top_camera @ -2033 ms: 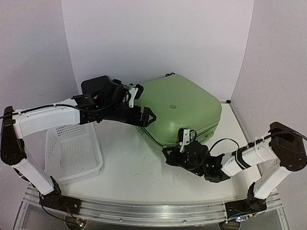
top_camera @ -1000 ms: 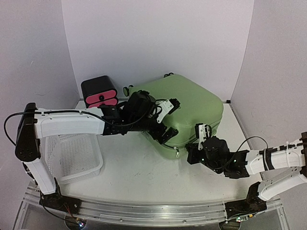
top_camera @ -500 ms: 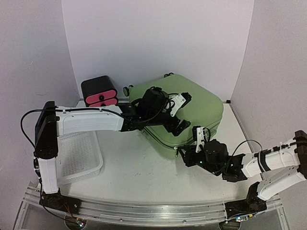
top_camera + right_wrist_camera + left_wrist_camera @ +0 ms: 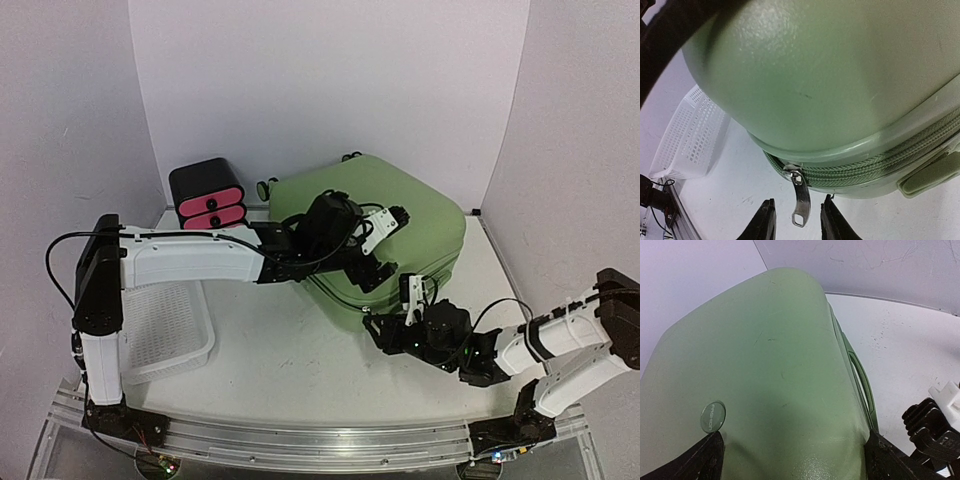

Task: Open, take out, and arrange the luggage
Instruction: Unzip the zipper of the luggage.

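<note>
Looking down from above: the luggage lies flat on the table with its lid down, toward the back right and wheels at its far side. A white basket sits at the left, and a black drawer box with pink fronts stands behind it.
Left arm: stretched right across, with the left gripper over the near part of the lid. Its jaws are spread wide and hold nothing (my guess is it is there to steady the shell while the other arm works the zip).
Right arm: low over the table, with the right gripper pointed at the near corner of the case.
Left wrist view: the green lid fills the picture, with a round badge on it and the side handle along the right edge. The two fingers show only as dark tips at the bottom corners, well apart and astride the lid. Whether they press on it I cannot tell.
Right wrist view: the zipper seam curves round the corner, and the metal zipper pull dangles from it between the two fingertips. The jaws are released, with a gap on each side of the pull.
Stage: nothing has been taken out yet.
Next move, as I judge it: pinch the pull and draw it along the seam. The tab is thin and hangs loose, so it could slip out.
</note>
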`<control>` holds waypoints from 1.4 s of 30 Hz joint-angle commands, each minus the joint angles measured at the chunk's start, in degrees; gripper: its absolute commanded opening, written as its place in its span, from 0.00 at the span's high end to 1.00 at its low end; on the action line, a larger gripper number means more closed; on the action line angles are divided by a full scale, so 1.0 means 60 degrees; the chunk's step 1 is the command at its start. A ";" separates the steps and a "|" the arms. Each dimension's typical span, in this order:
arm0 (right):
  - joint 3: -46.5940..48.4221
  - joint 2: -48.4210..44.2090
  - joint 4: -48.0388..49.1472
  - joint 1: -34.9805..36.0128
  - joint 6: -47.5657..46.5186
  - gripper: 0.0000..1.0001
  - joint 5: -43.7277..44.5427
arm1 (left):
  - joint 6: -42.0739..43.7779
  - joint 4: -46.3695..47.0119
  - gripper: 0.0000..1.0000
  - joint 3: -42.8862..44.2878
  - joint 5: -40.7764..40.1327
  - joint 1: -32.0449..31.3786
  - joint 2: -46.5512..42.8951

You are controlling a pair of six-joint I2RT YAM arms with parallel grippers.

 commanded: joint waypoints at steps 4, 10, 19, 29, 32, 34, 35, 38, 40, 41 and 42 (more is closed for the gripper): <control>0.0040 0.0500 0.1286 0.0009 0.0617 0.72 0.0240 | 0.0106 -0.0527 0.01 0.0189 -0.0695 0.0008 -0.0058; 0.0186 0.0850 0.1850 -0.0091 0.0678 0.83 -0.0057 | -0.0172 -0.0651 0.01 0.0090 -0.0670 0.0004 -0.0105; -0.0213 0.0205 0.1614 -0.0199 0.0771 1.00 0.0219 | 0.0119 -0.1234 0.01 0.0292 -0.1414 0.0014 -0.0062; 0.0364 -0.1404 -0.2389 -0.1312 -0.0193 1.00 0.1182 | 0.1039 -0.1618 0.03 0.0162 -0.2385 -0.0036 0.0058; 0.0492 -0.1601 -0.2946 -0.1845 -0.0691 1.00 0.1139 | 0.1203 -0.1653 0.03 0.0036 -0.2758 -0.0036 0.0061; 0.0655 -0.1471 -0.3154 -0.2281 -0.0994 1.00 0.0996 | 0.1229 -0.1641 0.03 -0.0031 -0.2854 -0.0036 -0.0020; 0.0762 -0.1331 -0.3237 -0.2524 -0.1152 1.00 0.0890 | 0.1232 -0.1641 0.04 -0.0048 -0.2893 -0.0040 -0.0073; 0.1205 -0.0987 -0.3516 -0.3035 -0.1489 1.00 0.0813 | 0.1200 -0.1632 0.04 -0.0090 -0.2960 -0.0036 -0.0214; 0.1389 -0.0937 -0.3630 -0.3368 -0.1666 1.00 0.0866 | 0.1161 -0.1639 0.04 -0.0154 -0.3024 -0.0036 -0.0354; 0.1436 -0.0956 -0.3670 -0.3580 -0.1769 1.00 0.0839 | 0.1159 -0.1640 0.04 -0.0187 -0.3046 -0.0036 -0.0410; 0.1476 -0.0985 -0.3677 -0.3862 -0.1864 1.00 0.0736 | 0.1159 -0.1630 0.04 -0.0226 -0.3089 -0.0040 -0.0495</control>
